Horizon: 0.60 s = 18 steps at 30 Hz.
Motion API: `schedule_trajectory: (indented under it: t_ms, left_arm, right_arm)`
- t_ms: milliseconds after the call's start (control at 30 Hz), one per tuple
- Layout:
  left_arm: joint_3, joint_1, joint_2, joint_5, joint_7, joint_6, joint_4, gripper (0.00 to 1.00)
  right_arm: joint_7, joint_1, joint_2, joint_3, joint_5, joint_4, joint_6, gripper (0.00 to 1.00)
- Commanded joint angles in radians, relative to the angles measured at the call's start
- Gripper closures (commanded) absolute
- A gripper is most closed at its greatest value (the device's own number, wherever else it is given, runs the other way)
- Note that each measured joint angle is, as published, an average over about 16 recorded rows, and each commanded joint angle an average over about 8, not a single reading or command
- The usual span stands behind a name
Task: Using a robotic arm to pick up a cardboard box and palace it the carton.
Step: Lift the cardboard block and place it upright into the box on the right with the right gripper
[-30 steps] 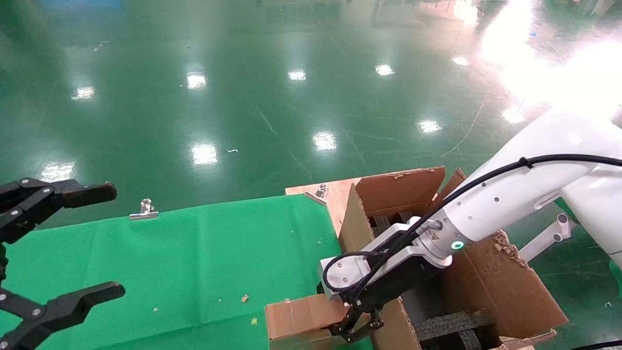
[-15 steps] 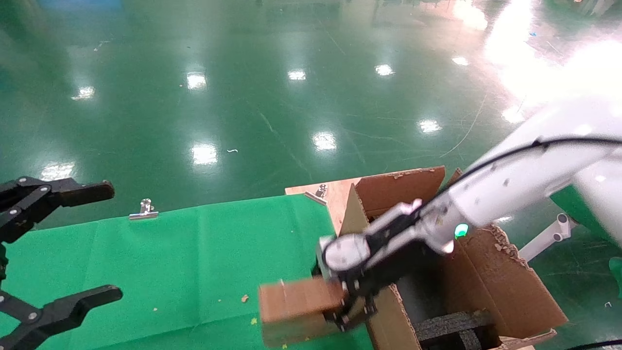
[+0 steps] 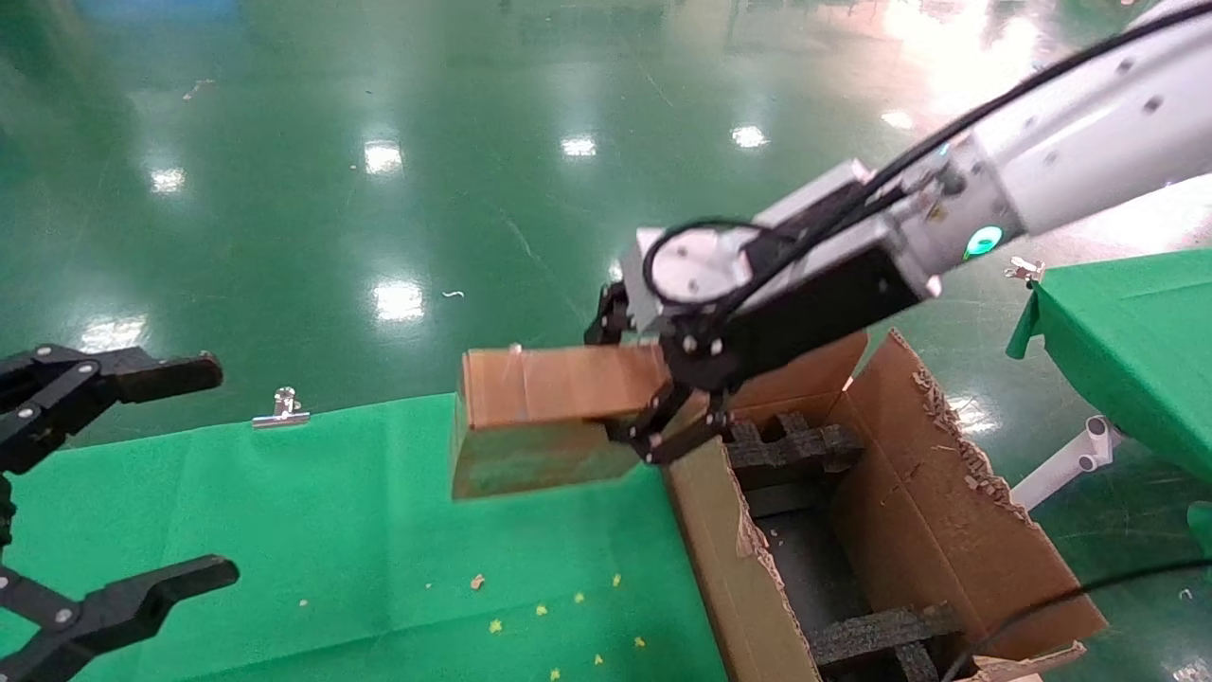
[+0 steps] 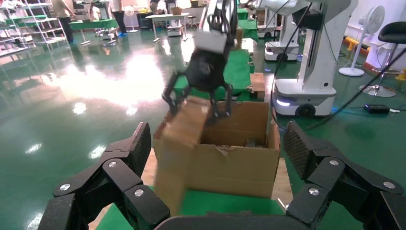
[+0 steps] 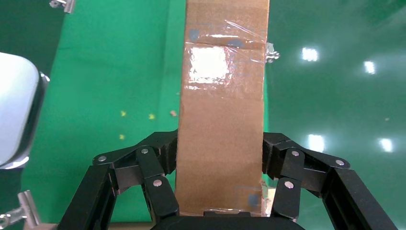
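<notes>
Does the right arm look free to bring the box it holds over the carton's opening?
Probably yes: the right gripper holds the cardboard box beside the carton, whose top stands open.

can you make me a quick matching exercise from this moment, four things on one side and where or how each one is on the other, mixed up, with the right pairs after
Things:
1. cardboard box
2. carton
3. left hand
4. right hand

States:
A. open, holding nothing, over the near left of the green cloth
B. lifted in the air, above the cloth
C. shut on one end of the box
D. flaps open, black foam inserts inside

Pairs: 1-B, 2-D, 3-A, 4-C
</notes>
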State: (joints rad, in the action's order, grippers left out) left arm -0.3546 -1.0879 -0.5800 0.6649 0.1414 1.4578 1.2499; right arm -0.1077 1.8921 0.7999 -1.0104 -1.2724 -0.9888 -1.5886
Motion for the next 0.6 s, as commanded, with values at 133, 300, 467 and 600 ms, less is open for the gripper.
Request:
schedule_trajectory:
  t_ms: [133,300,467,600]
  left_arm:
    - [0.0,0.0,0.0,0.0,0.0,0.0,0.0,0.0]
    - [0.0,0.0,0.0,0.0,0.0,0.0,0.0,0.0]
    - [0.0,0.0,0.0,0.0,0.0,0.0,0.0,0.0]
    - [0.0,0.0,0.0,0.0,0.0,0.0,0.0,0.0]
  right_arm:
    - [0.032,0.104,-0.011,-0.064,0.05,0.055,0.001,1.0]
    - [0.052,0.201,-0.061,-0.134,0.057,0.09,-0.003,1.0]
    - [0.048,0.33,-0.149,-0.245,0.023,0.086,-0.009,1.0]
    - [0.03,0.437,-0.234,-0.358,-0.016,0.072,-0.011,1.0]
